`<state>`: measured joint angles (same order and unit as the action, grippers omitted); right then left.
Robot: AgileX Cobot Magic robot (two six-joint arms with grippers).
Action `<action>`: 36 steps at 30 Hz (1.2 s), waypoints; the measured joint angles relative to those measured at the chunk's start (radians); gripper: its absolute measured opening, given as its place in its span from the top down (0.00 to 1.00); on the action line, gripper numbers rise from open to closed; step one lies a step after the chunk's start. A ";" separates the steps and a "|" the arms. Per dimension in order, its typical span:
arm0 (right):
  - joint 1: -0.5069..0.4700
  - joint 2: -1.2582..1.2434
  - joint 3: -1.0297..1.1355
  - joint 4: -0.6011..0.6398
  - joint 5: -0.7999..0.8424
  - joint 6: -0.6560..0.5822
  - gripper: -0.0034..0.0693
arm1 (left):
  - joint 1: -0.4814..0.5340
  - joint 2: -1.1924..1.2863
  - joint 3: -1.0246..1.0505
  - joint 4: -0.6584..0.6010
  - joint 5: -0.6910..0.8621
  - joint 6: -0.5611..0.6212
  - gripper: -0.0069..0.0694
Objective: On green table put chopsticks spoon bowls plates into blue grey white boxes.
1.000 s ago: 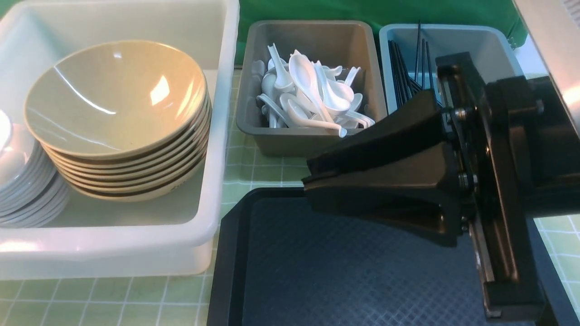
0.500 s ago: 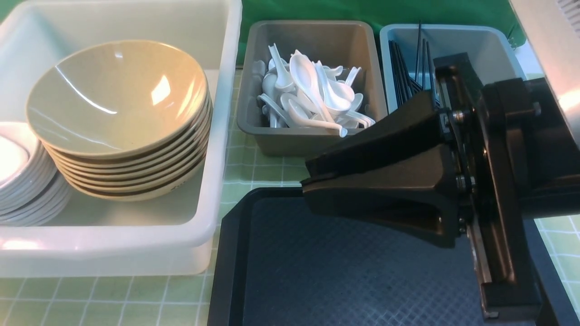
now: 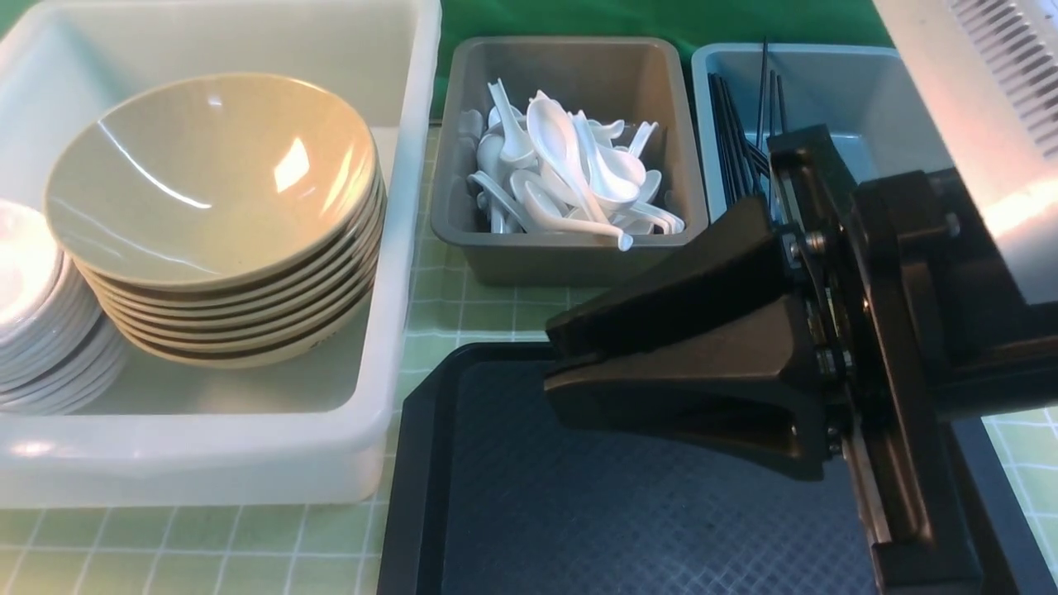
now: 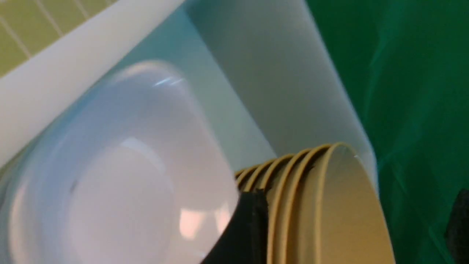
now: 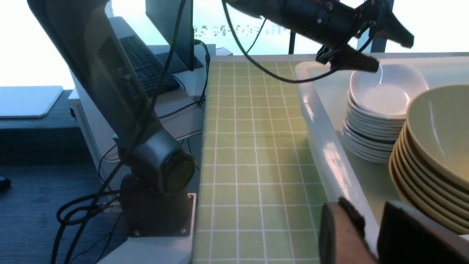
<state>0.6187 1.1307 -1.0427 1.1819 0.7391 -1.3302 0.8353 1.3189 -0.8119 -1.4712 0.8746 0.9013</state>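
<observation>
— Left hand is hanging over the stack of white dishes with its jaws standing wide apart; it is gripping nothing. Are you seeing the same?

— Yes; the left wrist view is showing one finger dipping between the top white dish and the tan bowls, the other far off at the frame's edge. The dish is sitting on its stack inside the white box, right beside the bowls.

— And the right hand?

— It is hovering over the black tray, jaws parted only a little and nothing between them.

— What is worrying you?

— That low finger; if the left arm is lifting at a slant, I judge it could be catching the dish's rim and tipping it, or scraping the bowl stack and shoving it against the box wall.

— Which way is the dish pointing?

— It is lying hollow side up, level on the stack; it is looking slightly oblong in the right wrist view, though I cannot tell which way its long axis is running.

— The rest?

— Spoons are filling the grey box; chopsticks are leaning in the blue box, long axes running away from the robot.
</observation>
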 joint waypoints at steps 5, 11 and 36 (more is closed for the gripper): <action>0.000 0.000 0.000 0.000 0.000 0.000 0.70 | 0.000 -0.053 -0.065 0.036 -0.004 -0.024 0.04; 0.000 0.000 0.000 -0.069 -0.032 0.008 0.70 | -0.085 -0.130 -0.211 0.076 0.139 0.122 0.07; -0.676 -0.274 0.199 -0.802 -0.084 0.858 0.69 | -0.948 -0.076 -0.418 1.180 0.109 -0.656 0.91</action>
<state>-0.0574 0.8568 -0.8435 0.3798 0.6553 -0.4723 -0.1127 1.2431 -1.2298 -0.2910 0.9838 0.2457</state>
